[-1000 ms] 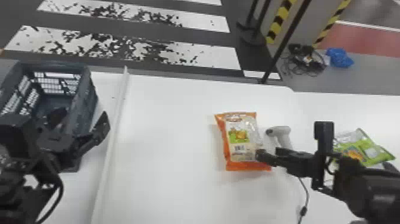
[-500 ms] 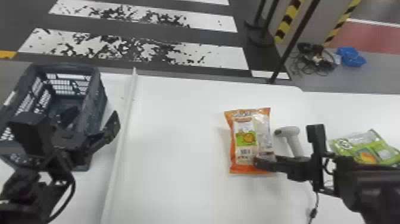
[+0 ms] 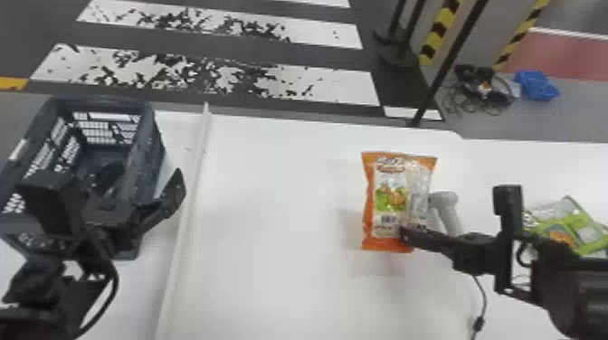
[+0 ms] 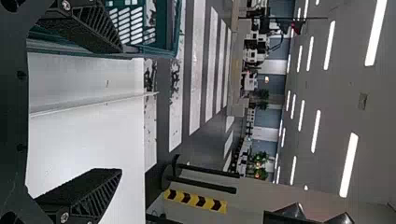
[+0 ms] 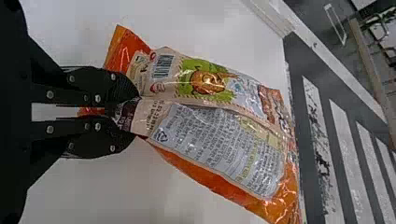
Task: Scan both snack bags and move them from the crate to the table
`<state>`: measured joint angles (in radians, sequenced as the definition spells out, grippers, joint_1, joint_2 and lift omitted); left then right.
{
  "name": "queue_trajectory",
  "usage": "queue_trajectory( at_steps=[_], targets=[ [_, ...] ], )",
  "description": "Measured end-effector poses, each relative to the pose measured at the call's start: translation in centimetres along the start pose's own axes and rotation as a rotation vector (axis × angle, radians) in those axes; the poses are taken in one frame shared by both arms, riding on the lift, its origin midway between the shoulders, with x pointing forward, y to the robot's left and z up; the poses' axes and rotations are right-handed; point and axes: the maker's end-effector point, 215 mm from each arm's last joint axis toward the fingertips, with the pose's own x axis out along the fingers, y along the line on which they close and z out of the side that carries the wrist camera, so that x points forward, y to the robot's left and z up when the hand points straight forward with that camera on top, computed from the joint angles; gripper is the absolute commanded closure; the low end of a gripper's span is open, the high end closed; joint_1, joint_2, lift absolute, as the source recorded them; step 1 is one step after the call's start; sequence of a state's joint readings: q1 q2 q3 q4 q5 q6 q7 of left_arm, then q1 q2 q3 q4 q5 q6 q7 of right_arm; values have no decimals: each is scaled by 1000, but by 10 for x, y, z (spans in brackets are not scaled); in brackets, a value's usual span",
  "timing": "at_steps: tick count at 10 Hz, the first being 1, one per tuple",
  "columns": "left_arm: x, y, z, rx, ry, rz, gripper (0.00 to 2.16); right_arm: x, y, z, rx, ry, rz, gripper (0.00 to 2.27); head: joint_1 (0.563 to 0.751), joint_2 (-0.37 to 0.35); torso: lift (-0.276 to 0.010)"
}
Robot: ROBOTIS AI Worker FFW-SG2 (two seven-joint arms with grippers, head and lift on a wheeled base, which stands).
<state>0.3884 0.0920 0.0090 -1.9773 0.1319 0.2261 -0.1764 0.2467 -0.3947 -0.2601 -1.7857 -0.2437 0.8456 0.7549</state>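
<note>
My right gripper (image 3: 404, 233) has its jaws pinched tight on the orange snack bag (image 3: 391, 199). The bag has swung nearer the scanner (image 3: 444, 199), so I think it's scan time. The green snack bag (image 3: 583, 226) is on the worktop (image 3: 271, 203). My left gripper (image 3: 147, 172) has wide jaws, partly hiding the crate's (image 3: 151, 158) inside.

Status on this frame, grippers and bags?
Right gripper shut on orange bag. Left gripper open, beside crate. Green bag right, partly behind right arm.
</note>
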Motion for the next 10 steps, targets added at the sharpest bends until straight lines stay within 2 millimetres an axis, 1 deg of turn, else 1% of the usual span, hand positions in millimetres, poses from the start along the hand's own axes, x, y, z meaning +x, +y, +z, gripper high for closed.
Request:
queue_trajectory(
  at_steps=[1, 2, 3, 4, 5, 6, 7, 8, 9, 10],
  targets=[
    [0, 0, 0, 0, 0, 0, 87, -18, -1, 21, 23, -67, 3, 2243, 695, -164, -88],
    [-1, 0, 1, 0, -2, 1, 87, -41, -9, 44, 56, -144, -2, 2246, 695, -184, -88],
    [-1, 0, 1, 0, -2, 2, 87, -68, -26, 66, 93, -223, -24, 2243, 695, -202, -88],
    [-1, 0, 2, 1, -4, 1, 87, -95, -52, 86, 132, -299, -79, 2243, 695, -241, -88],
    [-1, -1, 2, 1, -5, -1, 87, -121, -83, 95, 182, -361, -153, 2243, 695, -291, -88],
    [0, -2, 3, 0, -5, -3, 87, -145, -114, 96, 250, -417, -211, 2243, 695, -341, -88],
    [0, -3, 5, 1, -8, -5, 87, -164, -144, 92, 325, -473, -257, 2243, 695, -350, -88],
    [0, -4, 9, 2, -11, -6, 87, -181, -178, 84, 383, -526, -334, 2243, 695, -350, -88],
    [0, -4, 12, 3, -14, -7, 87, -194, -209, 70, 429, -555, -416, 2243, 695, -350, -88],
    [0, -4, 14, 4, -15, -8, 87, -201, -234, 53, 477, -557, -479, 2236, 695, -350, -88]
  ],
)
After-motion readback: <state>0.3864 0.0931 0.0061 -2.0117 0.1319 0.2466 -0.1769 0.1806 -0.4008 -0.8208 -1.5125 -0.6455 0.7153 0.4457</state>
